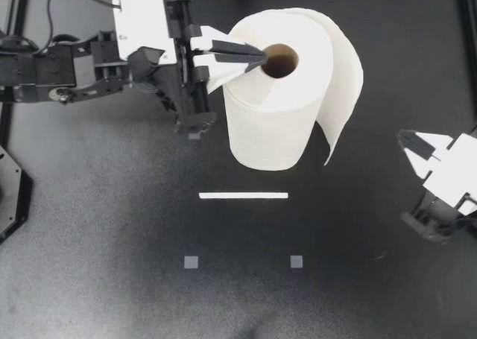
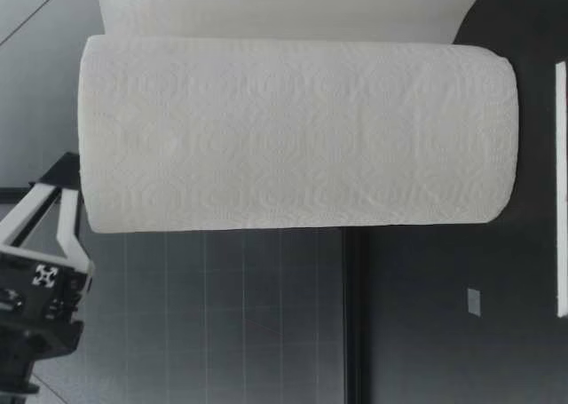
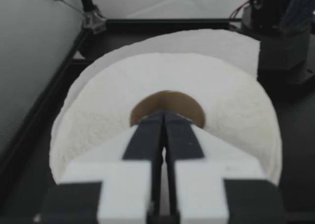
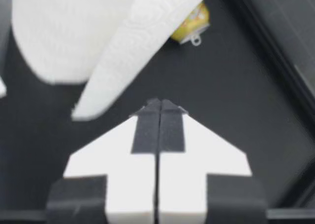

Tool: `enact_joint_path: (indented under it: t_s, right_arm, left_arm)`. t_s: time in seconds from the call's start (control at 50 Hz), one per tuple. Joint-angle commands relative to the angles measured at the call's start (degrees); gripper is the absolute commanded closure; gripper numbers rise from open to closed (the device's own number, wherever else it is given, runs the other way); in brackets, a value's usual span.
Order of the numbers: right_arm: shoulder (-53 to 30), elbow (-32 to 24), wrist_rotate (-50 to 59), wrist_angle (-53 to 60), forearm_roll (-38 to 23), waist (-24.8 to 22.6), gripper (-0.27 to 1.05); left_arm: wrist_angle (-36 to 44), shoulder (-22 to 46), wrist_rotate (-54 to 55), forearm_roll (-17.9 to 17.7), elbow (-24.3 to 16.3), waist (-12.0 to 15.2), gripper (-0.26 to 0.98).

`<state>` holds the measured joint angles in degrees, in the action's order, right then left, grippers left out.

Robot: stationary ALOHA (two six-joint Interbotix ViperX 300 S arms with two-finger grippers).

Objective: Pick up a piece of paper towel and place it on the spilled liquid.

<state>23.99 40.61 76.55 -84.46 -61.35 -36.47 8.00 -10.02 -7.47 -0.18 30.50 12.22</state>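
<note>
Matte black bench (image 1: 112, 227), white tape strip (image 1: 243, 195). My left end effector (image 1: 257, 56), pinched together, perhaps touches the paper towel roll (image 1: 268, 123); my right end effector (image 1: 408, 141) is together too.

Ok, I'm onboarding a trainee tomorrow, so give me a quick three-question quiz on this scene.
1. True or false: the paper towel roll lies on its side.
2. Which has its tips over the roll's cardboard core? A) left gripper B) right gripper
3. Fill in: the right gripper is ____ (open or shut).
Key: 1 false, it stands upright; 2 A; 3 shut.
</note>
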Motion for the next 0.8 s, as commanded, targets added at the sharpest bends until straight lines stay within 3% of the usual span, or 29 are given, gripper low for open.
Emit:
enact_joint_path:
  t_s: [0.0, 0.1, 0.26, 0.38, 0.56, 0.78]
  right_arm:
    - [-1.85, 0.18, 5.19, -0.26, -5.45, -2.02, 0.8]
    - [-5.19, 0.97, 13.71, -0.35, -12.22, -2.46, 0.79]
    - [-8.88, 2.29, 23.47, -0.53, -17.31, -2.46, 0.68]
    - [-10.99, 2.72, 28.65, -0.7, -17.67, -2.46, 0.45]
    - [-13.97, 2.81, 35.33, -2.2, -17.67, -1.76, -0.01]
    - [-18.9, 1.58, 42.19, -3.34, -17.67, 2.55, -0.03]
  left_arm:
    - [0.09, -0.26, -0.44, 0.09, -1.76, 0.44, 0.61]
    - [-0.53, -0.09, -0.7, 0.09, -1.76, 0.53, 0.61]
    - [-2.37, 0.26, -0.7, 0.09, -1.58, 0.53, 0.61]
    - [-3.34, 0.62, -0.62, 0.09, -1.85, 0.53, 0.61]
    - [-3.25, 0.79, -0.53, 0.0, -1.67, 0.53, 0.61]
    - [-3.34, 0.79, -0.18, 0.0, -1.49, 0.53, 0.61]
